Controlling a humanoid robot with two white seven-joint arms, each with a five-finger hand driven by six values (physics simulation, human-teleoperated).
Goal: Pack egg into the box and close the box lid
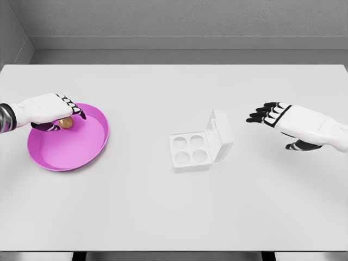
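A brown egg (66,123) lies in a pink bowl (81,145) at the table's left. My left hand (61,116) reaches in over the bowl's far rim, its fingers curled round the egg, thumb below it. A white egg box (190,151) with four round hollows, all empty, sits at the table's middle. Its lid (220,133) stands open, tilted up on the right side. My right hand (274,120) hovers to the right of the box, fingers spread and pointing left, holding nothing.
The white table (174,212) stretches wide around bowl and box. A grey wall runs along its far edge. The table's front edge lies near the bottom of the picture.
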